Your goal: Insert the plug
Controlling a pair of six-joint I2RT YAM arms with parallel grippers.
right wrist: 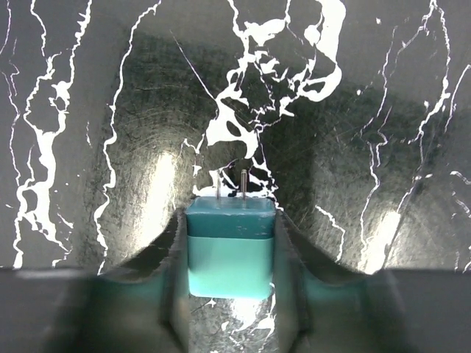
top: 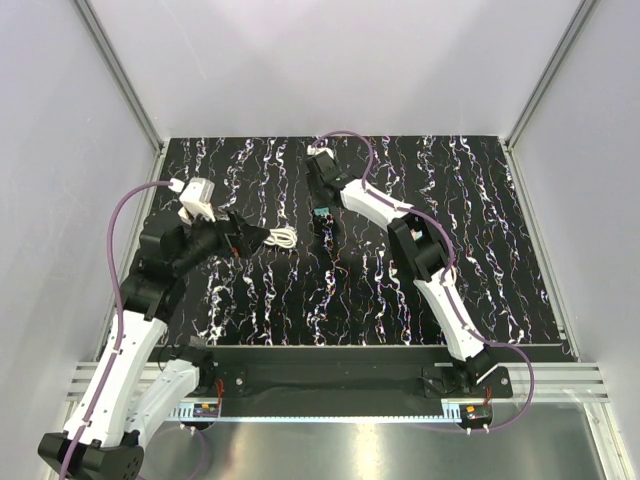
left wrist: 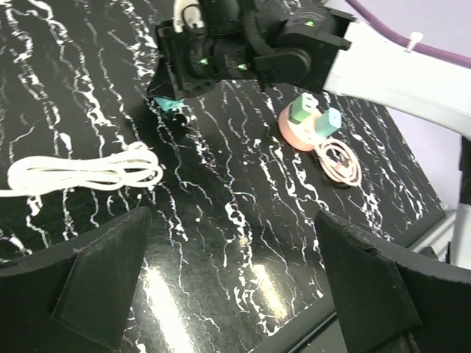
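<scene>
**Plug in the right pincer, left pincer wide**

My right arm stretches toward the far middle of the tabletop [top: 480, 250]. Its wrist is tipped down and the right pincer [top: 321, 215] is clamped on the teal plug [right wrist: 231, 246], prongs facing the surface. My left arm is folded at the left edge, and the left pincer [left wrist: 232, 220] is spread wide near the coiled white cable [left wrist: 81, 173].

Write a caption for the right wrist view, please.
Right fingers shut on a teal plug, two prongs pointing forward over the black marbled table.
</scene>
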